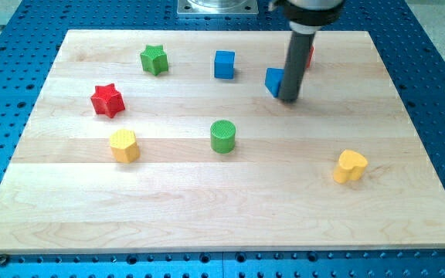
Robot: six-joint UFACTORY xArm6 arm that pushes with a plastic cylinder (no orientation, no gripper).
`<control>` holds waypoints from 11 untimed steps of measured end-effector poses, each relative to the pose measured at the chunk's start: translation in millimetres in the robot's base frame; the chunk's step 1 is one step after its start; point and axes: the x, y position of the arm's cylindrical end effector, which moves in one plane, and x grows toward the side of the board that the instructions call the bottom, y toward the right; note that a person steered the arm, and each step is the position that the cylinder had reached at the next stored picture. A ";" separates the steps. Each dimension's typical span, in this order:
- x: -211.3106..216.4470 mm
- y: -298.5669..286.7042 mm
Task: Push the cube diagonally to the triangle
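Observation:
A blue cube (224,64) sits near the view's top, left of centre-right. A second blue block (273,80), partly hidden behind my rod, looks like the triangle; its shape is hard to make out. My tip (289,100) rests on the board just right of and touching that blue block, well right of the cube. A red block (310,55) peeks out behind the rod at the view's top right; most of it is hidden.
A green star (154,59) is at the top left, a red star (107,100) below it, a yellow block (124,145) lower left, a green cylinder (222,136) at centre, a yellow heart (350,166) at lower right. The wooden board (222,216) lies on a blue perforated table.

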 end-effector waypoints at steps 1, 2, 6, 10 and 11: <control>36.0 -20.5; 16.0 -97.2; -102.6 -62.2; -50.1 -203.2; -48.4 -300.2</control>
